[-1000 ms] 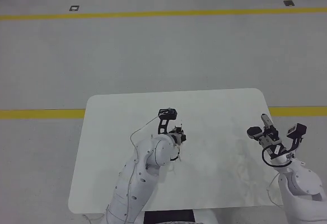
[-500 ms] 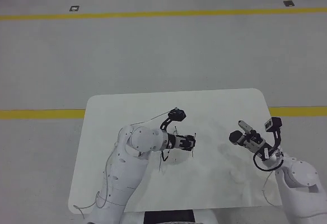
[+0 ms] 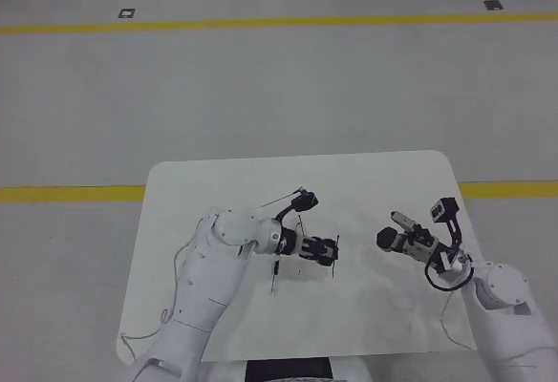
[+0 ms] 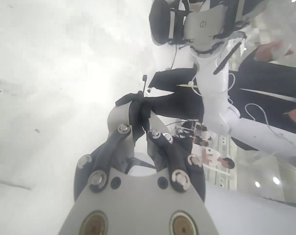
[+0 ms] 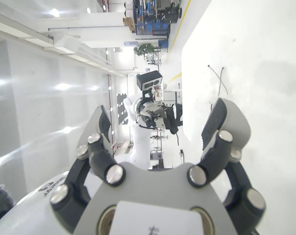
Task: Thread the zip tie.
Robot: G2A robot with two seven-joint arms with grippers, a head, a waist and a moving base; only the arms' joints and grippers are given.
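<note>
Left gripper (image 4: 139, 107): jaws pressed together, pinching a thin black zip tie (image 4: 144, 85). A short length of the tie, ending in a small square head, sticks out past the fingertips. Right gripper (image 5: 157, 121): jaws spread wide, with nothing between the ribbed pads (image 5: 104, 121). Relation: the two grippers point at each other across a gap, near but not touching. The right wrist view looks between its own open fingers at the left gripper and the tie end projecting from it. Position: both are over the middle band of the white table (image 3: 394, 181) and raised off its surface. The left gripper is near the centre and the right gripper is toward the table's right side. Other items: two thin dark strips (image 5: 220, 79) lie crossed on the tabletop beyond the right gripper. They touch each other at the crossing and are apart from both grippers.
</note>
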